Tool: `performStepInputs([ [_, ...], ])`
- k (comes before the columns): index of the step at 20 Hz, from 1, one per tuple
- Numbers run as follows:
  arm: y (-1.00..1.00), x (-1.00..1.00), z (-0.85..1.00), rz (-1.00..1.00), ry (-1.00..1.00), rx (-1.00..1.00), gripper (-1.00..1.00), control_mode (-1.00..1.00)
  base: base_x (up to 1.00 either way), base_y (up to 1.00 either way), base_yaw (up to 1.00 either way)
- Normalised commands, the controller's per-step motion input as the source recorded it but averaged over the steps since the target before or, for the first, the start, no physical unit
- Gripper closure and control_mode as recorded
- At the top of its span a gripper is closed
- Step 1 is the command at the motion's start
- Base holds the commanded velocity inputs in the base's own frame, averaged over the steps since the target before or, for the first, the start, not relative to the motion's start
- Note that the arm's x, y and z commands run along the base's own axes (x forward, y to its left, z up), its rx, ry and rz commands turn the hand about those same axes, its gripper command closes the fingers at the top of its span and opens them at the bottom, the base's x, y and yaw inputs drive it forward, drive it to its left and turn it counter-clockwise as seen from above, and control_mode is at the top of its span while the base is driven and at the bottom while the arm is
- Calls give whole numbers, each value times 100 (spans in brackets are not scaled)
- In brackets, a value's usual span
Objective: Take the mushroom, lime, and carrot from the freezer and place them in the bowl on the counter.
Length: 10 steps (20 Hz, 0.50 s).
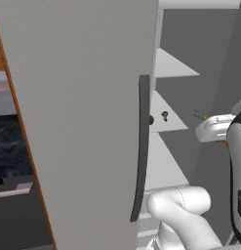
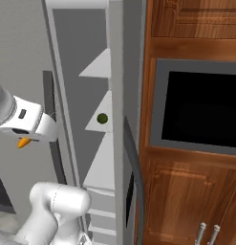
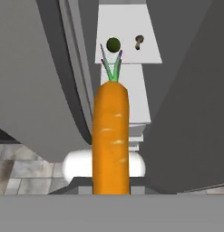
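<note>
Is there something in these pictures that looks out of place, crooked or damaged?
Nothing looks spilled or damaged. The freezer door stands open. The lime and the mushroom sit apart on a white shelf inside. The one thing off the shelves is the carrot, which the hand holds outside the freezer, as the task requires.

Matt grey freezer (image 1: 83,97) door, glossy smooth carrot (image 3: 111,136), grained brown wooden cabinets (image 2: 196,191) with steel handles (image 2: 208,234).
</note>
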Motion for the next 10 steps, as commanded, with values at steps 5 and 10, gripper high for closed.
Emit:
performStepInputs([
  [5,0,0,0,0,0,0,100,100,-59,94,0],
  [10,0,0,0,0,0,0,100,100,-11,100,0],
])
